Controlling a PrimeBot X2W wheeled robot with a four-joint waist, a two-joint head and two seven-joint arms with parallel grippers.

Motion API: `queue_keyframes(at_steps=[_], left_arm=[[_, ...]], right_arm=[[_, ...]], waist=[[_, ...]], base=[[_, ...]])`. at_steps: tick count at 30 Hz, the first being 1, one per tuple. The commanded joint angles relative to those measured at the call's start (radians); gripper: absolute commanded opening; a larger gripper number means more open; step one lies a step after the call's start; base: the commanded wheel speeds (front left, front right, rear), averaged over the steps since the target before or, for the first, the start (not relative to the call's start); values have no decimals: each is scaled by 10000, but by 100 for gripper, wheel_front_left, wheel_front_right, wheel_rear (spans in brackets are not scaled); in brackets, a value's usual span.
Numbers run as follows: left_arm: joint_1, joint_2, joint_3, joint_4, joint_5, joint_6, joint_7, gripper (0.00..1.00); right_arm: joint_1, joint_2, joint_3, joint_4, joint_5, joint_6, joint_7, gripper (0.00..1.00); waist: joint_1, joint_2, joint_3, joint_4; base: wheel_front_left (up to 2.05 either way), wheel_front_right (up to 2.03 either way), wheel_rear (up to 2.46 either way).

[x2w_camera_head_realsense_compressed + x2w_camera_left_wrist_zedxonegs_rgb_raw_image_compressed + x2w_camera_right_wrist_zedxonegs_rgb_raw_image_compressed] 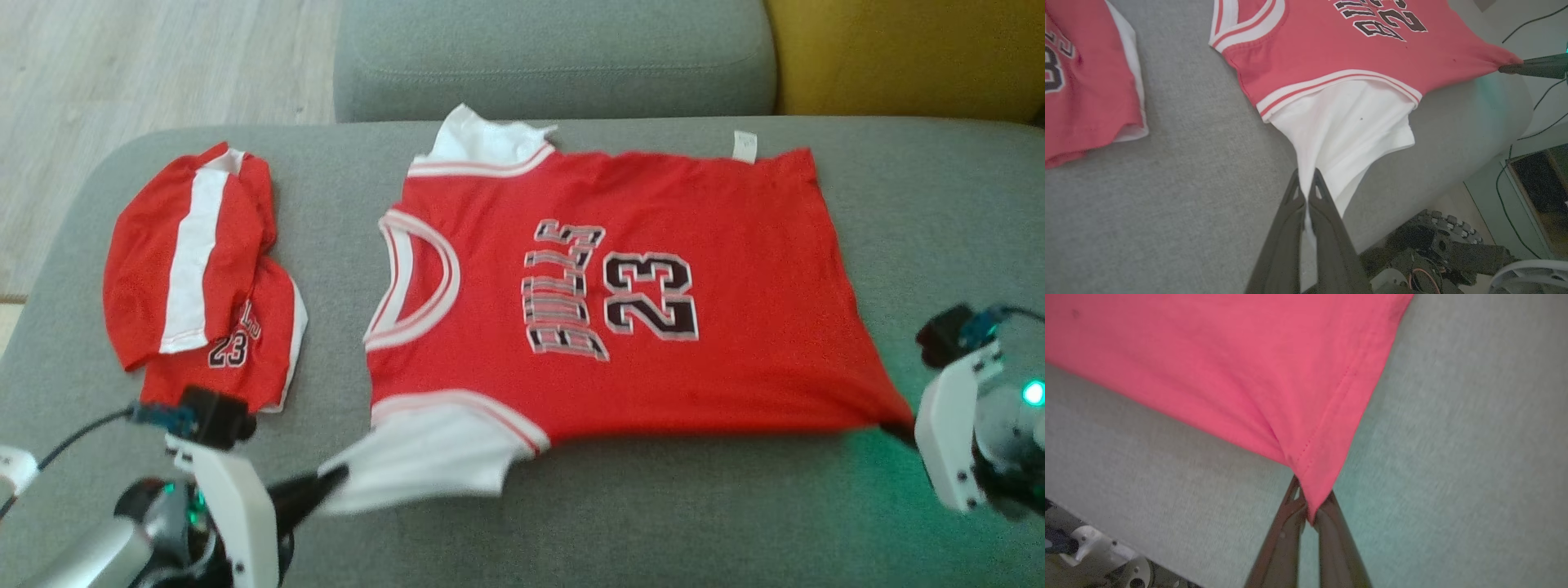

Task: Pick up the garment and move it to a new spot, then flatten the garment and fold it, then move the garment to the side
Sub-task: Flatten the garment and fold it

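The garment (653, 245), a red jersey, lay spread across the sofa seat (735, 523). My left tool (1305, 181) was clenched on its white sleeve, my right tool (1310, 500) on a hem corner, both near the front edge.

The red jersey shirt with white sleeves (637, 204) carries the word "BULLS" (563, 290) across its chest in black letters edged in white, running from near to far. Just right of the word stands a large "23" (649, 294) in the same style. At the left, the folded red shorts with a white stripe (147, 269) show a small "23" (227, 351) beside lettering too small to read. A small white tag (744, 145) on the shirt's far edge is illegible.
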Motion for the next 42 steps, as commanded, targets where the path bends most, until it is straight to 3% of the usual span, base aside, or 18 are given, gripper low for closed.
queue_keyframes(at_steps=[1, 7, 18, 28, 42], left_arm=[[-194, 647, 440, -420, -213, 52, 166, 0], [246, 1320, 383, -1372, -631, 251, 901, 0], [-395, 1455, 770, -1931, -501, 570, 910, 0], [-1840, 866, 1064, -1492, -213, 553, 807, 0], [-4214, -257, 874, 468, 208, 212, 1029, 0]], right_arm=[[302, -645, 26, -188, 93, 65, 248, 0], [576, -1303, 309, -1327, 460, 65, 1370, 0], [-249, -1309, 265, -1576, 346, 65, 1062, 0], [-1136, -924, 218, -1173, 114, 65, 828, 0], [-2390, -33, 268, -306, -62, 65, 405, 0]], waist=[[1, 0, -70, -66], [1, 0, -146, -135], [1, 0, 120, -274], [1, 0, 781, -399], [1, 0, 2005, -642]], base=[[0, 0, 0], [0, 0, 0], [0, 0, 0], [0, 0, 0], [0, 0, 0]])
